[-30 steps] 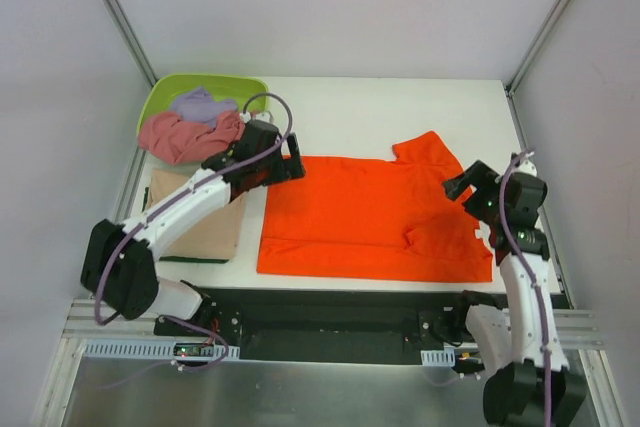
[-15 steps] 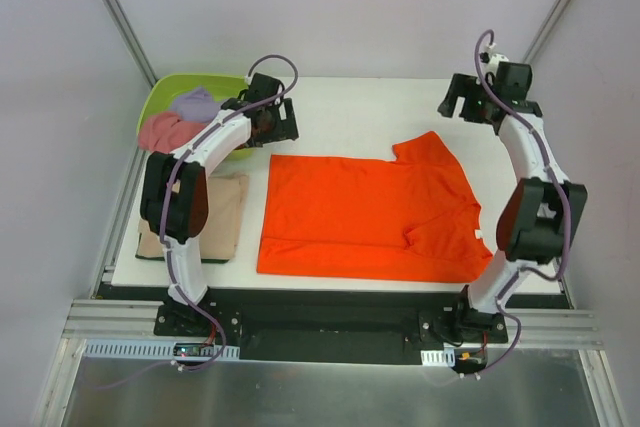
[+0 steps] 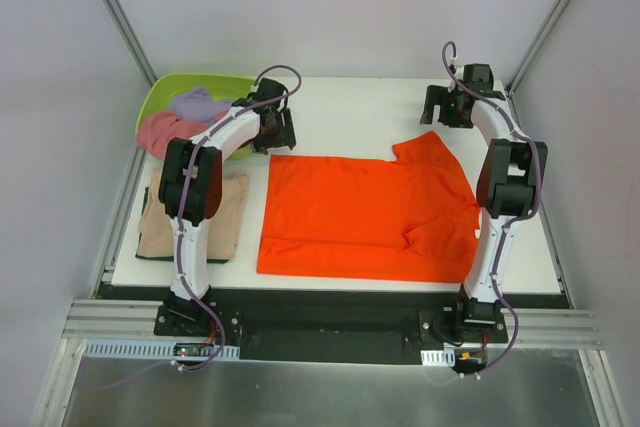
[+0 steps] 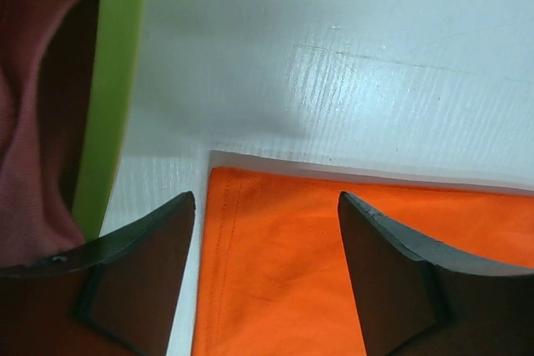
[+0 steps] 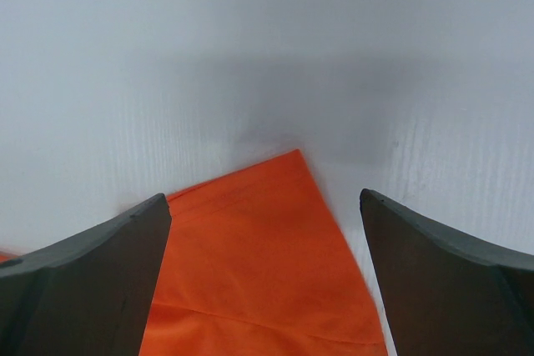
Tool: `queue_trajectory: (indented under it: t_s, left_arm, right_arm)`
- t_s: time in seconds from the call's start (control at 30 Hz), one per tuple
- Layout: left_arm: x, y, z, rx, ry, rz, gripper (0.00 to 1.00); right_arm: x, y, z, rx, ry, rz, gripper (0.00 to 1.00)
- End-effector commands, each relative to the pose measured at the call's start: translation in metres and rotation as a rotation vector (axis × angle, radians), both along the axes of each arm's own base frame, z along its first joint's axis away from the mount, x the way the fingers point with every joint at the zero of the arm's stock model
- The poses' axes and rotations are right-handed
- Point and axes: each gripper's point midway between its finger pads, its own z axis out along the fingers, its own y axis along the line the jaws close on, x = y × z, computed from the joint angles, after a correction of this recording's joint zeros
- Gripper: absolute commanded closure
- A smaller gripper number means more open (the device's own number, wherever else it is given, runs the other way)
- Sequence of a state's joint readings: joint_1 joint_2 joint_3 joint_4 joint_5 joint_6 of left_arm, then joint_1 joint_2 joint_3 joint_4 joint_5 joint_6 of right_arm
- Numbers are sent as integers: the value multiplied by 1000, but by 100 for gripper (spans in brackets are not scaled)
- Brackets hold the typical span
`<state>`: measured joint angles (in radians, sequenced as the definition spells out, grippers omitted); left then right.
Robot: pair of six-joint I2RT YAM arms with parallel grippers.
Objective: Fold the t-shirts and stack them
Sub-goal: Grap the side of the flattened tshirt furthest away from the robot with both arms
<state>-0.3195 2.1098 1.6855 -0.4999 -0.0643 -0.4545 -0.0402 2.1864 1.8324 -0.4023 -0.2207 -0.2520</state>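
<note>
The bright orange t-shirt (image 3: pixel 365 212) lies spread flat on the white table. My left gripper (image 3: pixel 277 132) is open just above the shirt's far left corner (image 4: pixel 334 273), with a finger on each side of it. My right gripper (image 3: pixel 440 112) is open just above the tip of the far sleeve (image 5: pixel 259 256). The tan t-shirt (image 3: pixel 232 209) lies folded at the left, partly under my left arm. The dusty pink t-shirt (image 3: pixel 160 132) and the pale lavender t-shirt (image 3: pixel 198 103) lie crumpled in the lime-green tub (image 3: pixel 195 80).
The tub's rim (image 4: pixel 113 106) stands close to the left of my left gripper, with pink cloth (image 4: pixel 33 122) inside. Frame posts rise at the table's far corners. Bare white table (image 3: pixel 350 107) lies beyond the orange shirt.
Both arms have reached out to the far side. The left gripper went from the shirt's left edge to its far left corner. The right gripper went from the near right side to the far sleeve.
</note>
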Motion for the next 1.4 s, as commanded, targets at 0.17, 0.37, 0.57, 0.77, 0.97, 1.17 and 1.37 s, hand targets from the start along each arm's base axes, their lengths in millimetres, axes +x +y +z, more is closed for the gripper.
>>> queue_trajectory:
  t_s: [0.17,0.37,0.57,0.77,0.97,1.17,1.37]
  left_arm:
    - [11,21,-21,85,21,78,44]
    - [10,22,-31,95,38,81,57]
    - [3,13,-39,50,76,60,81]
    - [-5,9,-37,28,88,22,100]
    - [-5,6,-25,1,54,4,100]
    - [-3,5,-15,-10,27,9,100]
    - [-6,-2,-9,-39,15,-10,100]
  right_arm:
    - [16,17,6,-30,-40,66,5]
    - [15,18,-4,-40,-18,74,7]
    - [10,14,-23,-57,43,59,12]
    - [-3,24,-42,-77,115,93,18]
    - [-2,30,-50,-105,129,123,27]
    - [-10,29,-54,-159,165,103,55]
    - [-6,25,-43,-167,111,52,77]
